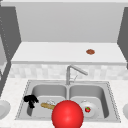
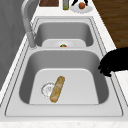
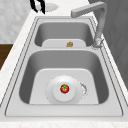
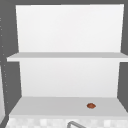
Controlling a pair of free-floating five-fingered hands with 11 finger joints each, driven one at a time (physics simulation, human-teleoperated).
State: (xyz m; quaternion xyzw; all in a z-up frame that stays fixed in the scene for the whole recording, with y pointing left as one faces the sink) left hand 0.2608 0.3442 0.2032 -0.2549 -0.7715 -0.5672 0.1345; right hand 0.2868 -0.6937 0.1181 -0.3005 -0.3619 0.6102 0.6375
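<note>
Baguette [image 2: 57,88] lies flat on the floor of the left basin of the sink [image 2: 63,111], with its middle along the edge of the drain [image 2: 47,89]. It looks put down loosely and not arranged. The left hand [image 1: 30,100] hangs in the air above the front left corner of this basin. Its fingers are apart and point downward in a relaxed way, and they hold nothing. The baguette is the closest thing to it, but the two are well apart.

In the right basin a small tomato [image 3: 64,88] sits in the middle of a white plate [image 3: 56,96], so it probably cannot roll away. In the left side view, part of the right hand [image 2: 75,2] shows just above a round orange-red fruit [image 2: 81,5] on a second plate [image 2: 75,9] on the far counter. I cannot tell if it grips the fruit.

A big red ball [image 1: 67,115] stands before the sink's front edge. A brown round thing [image 1: 90,51] rests on the shelf [image 1: 50,53]. The faucet [image 3: 100,25] reaches over the basins. A yellowish bottle [image 2: 65,4] stands just beside the second plate, and I can read no label or writing on it or anywhere else.
</note>
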